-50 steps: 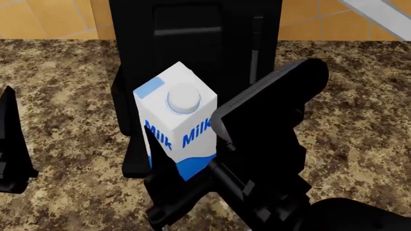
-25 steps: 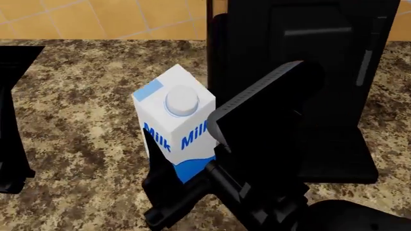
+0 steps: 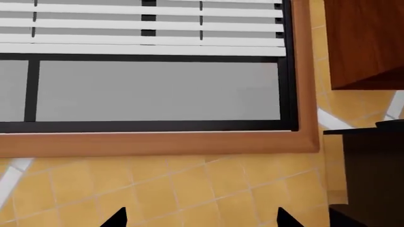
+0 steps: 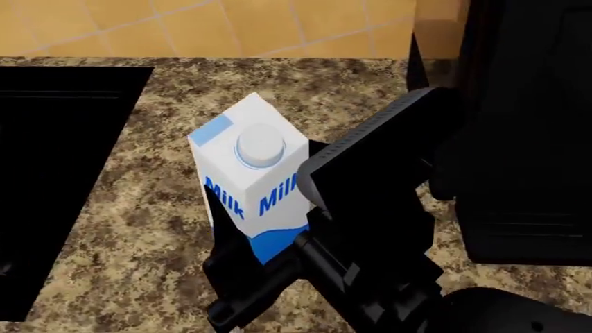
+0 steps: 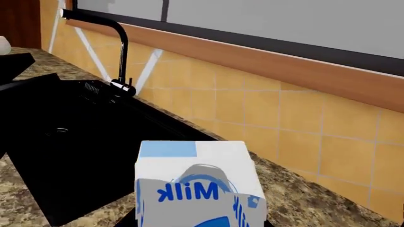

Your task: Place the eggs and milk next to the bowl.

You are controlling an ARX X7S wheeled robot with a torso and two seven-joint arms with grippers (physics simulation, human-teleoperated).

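The right tool (image 4: 263,260) pinches the upright milk (image 4: 251,184) above the speckled bench (image 4: 148,229) beside a black sink (image 4: 55,173); carrying it well means keeping it level, bowl unseen.

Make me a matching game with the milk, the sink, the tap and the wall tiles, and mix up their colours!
Things:
1. milk
2. sink
3. wall tiles
4. counter

Colours:
A. orange-yellow
B. speckled brown
C. white and blue
D. black

I swapped the tap for the counter, because the tap is black like the sink.

Pairs: 1-C, 2-D, 3-A, 4-B
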